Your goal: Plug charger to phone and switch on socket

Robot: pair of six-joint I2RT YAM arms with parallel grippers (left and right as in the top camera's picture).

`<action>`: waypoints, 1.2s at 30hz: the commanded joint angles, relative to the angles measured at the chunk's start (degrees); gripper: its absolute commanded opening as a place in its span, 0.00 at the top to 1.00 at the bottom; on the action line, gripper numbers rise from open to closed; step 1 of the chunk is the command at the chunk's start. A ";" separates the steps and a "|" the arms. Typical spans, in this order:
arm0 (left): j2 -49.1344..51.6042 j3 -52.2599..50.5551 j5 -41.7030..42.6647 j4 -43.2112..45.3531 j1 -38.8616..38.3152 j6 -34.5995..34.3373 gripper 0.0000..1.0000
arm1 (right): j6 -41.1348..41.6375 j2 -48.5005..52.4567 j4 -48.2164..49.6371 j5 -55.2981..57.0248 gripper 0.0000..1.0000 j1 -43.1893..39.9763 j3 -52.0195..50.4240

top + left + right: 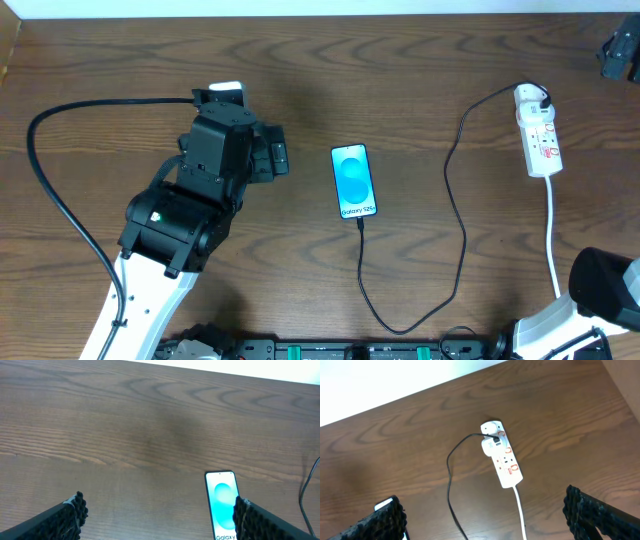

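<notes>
The phone [354,181] lies flat at mid-table with its blue screen up, and also shows in the left wrist view [220,505]. The charger cable [455,200] runs from the phone's bottom edge, loops toward the front and rises to the socket [538,135] at the right. In the right wrist view its plug sits in the far end of the socket [504,460], and the cable [449,470] trails down. My left gripper [160,517] is open and empty, left of the phone [280,158]. My right gripper [485,515] is open and empty, well short of the socket.
The socket's white cord [552,240] runs toward the front right, past the right arm's base [605,290]. The left arm's thick black cable [50,190] arcs over the left of the table. My right gripper's fingers show at the far right corner.
</notes>
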 commanded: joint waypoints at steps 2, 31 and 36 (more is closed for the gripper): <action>0.02 0.39 -0.76 -0.20 0.24 0.72 0.05 | 0.96 -0.28 -0.17 0.26 0.01 0.17 0.33; -13.09 -15.08 -2.27 1.75 0.20 0.72 0.05 | 0.96 -0.28 -0.15 0.26 0.01 0.20 0.33; -20.96 -23.47 -2.08 9.84 0.20 0.24 0.05 | 0.96 -0.28 -0.15 0.26 0.01 0.20 0.33</action>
